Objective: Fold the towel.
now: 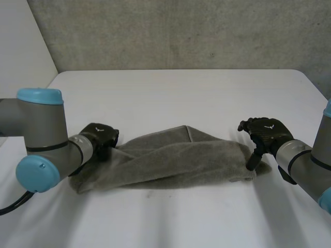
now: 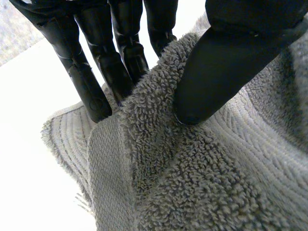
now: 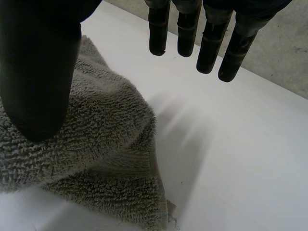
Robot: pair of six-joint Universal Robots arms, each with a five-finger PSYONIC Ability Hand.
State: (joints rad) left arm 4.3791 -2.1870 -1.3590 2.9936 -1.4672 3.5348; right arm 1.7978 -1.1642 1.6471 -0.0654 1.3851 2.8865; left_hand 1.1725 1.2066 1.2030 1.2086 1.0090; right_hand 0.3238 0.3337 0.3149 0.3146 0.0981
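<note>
A robotics lab, by the look of it: a plain white desk (image 1: 181, 93) stands against a rough grey concrete wall (image 1: 181, 31) and a white panel (image 1: 20, 41). A left arm (image 1: 39, 137) and a right arm (image 1: 310, 160), grey with blue caps, reach over it.

The towel (image 1: 176, 163) is grey terry cloth, matt and rough with a dense looped pile, except for a flatter woven band (image 2: 106, 163) near its edge. The left hand (image 2: 221, 67) and the right hand (image 3: 38, 72) are black and look like smooth hard plastic with a dull sheen. The table (image 1: 181, 93) is smooth, matt white, the wall (image 1: 181, 31) rough, pitted grey like concrete, and the arms' grey joints (image 1: 46, 126) look matt beneath smooth light-blue caps (image 1: 39, 95).
</note>
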